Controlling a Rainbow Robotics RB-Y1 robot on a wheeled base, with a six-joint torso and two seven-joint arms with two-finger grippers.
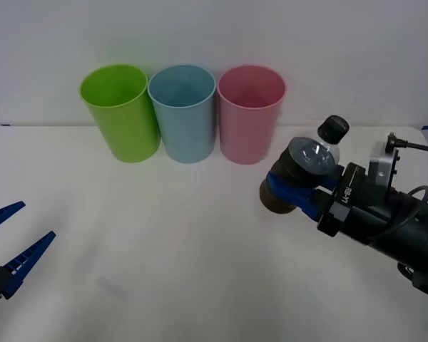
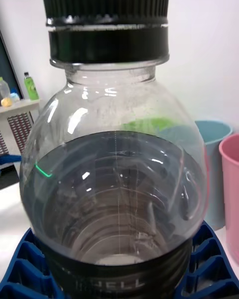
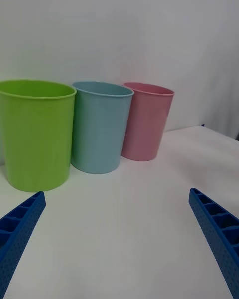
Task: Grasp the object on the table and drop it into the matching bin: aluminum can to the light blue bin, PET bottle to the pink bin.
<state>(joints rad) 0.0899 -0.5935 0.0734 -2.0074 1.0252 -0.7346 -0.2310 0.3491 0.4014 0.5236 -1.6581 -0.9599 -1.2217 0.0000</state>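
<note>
The PET bottle (image 1: 308, 162), clear with a black cap and a dark lower body, hangs above the table (image 1: 164, 242), tilted, a little right of and nearer than the pink bin (image 1: 250, 117). My right gripper (image 1: 289, 194) is shut on its dark lower body. In the right wrist view the bottle (image 2: 117, 179) stands between the blue fingers (image 2: 20, 271), with the pink bin (image 2: 230, 194) and the light blue bin (image 2: 217, 144) behind it. The light blue bin (image 1: 183, 114) stands just left of the pink one. My left gripper (image 1: 37, 220) waits open at the near left, holding nothing.
A lime green bin (image 1: 121, 114) stands at the left end of the row, touching the light blue one. The left wrist view shows the green bin (image 3: 35, 134), light blue bin (image 3: 99, 127) and pink bin (image 3: 145, 122) beyond open fingers (image 3: 214, 226). A white wall stands behind the row.
</note>
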